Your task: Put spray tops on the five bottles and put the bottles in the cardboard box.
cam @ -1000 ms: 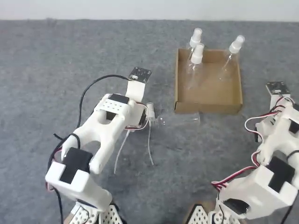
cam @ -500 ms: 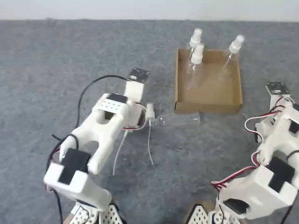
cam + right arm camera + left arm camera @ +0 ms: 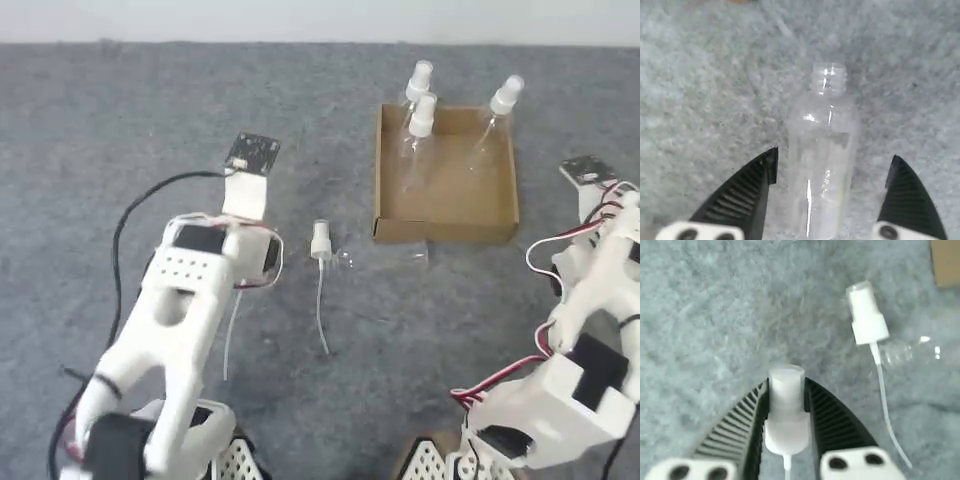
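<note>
"Left wrist view first: what have you got?"

"My left fingers [image 3: 747, 415] are clamped on a spray top [image 3: 786, 412]. Its head pokes out past the tips and its tube runs back toward my wrist. Beyond the tips, off to one side, a second spray top [image 3: 867, 320] lies on the bench [image 3: 700, 300], just beside another bottle [image 3: 910, 352]."

"And the other side?"

"My right fingers [image 3: 747, 192] stand wide, one on each side of a bare bottle [image 3: 822, 160]. It lies between them touching neither, with its open threaded neck pointing away from my wrist."

"So how do you cap it well?"

"I judge I should close on its body first, firmly but without crushing it, and stand it up. Then I'd line the tube up with the neck before lowering, or the tube will catch the rim. The cardboard box [image 3: 445, 232] comes after."
</note>
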Robot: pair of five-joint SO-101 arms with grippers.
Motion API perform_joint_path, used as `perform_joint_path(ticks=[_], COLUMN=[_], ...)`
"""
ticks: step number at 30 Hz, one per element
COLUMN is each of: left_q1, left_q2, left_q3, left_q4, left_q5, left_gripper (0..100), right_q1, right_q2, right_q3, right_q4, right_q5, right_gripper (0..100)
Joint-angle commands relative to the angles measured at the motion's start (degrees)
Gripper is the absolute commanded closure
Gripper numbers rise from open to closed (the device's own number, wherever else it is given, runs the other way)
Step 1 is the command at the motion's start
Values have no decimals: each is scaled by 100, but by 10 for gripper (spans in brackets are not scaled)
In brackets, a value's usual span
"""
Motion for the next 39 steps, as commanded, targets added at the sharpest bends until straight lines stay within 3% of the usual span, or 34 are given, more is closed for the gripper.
perform_joint_path(ticks=[1, 8, 18, 29, 34, 39], left_q1=[53, 26, 18, 0, -9, -53], left_q2=[-809, -932, -782, -809, -835, -1231], left_q3=[391, 497, 497, 637, 725, 637], left_q4=[-299, -334, -431, -615, -932, -914], left_q5=[-70, -70, -79, -44, -70, -70], left_gripper=[987, 987, 987, 987, 987, 987], right_q1=[-110, -602, -207, -163, -312, -980], right_q2=[-4, 752, 1218, 1165, 532, -699], right_q3=[-343, -536, -897, -949, -1503, -1644], right_q4=[-22, -312, -470, -435, 488, 936], right_q5=[149, -211, -220, -220, -352, -1204], right_gripper=[725, 727, 731, 990, 993, 993])
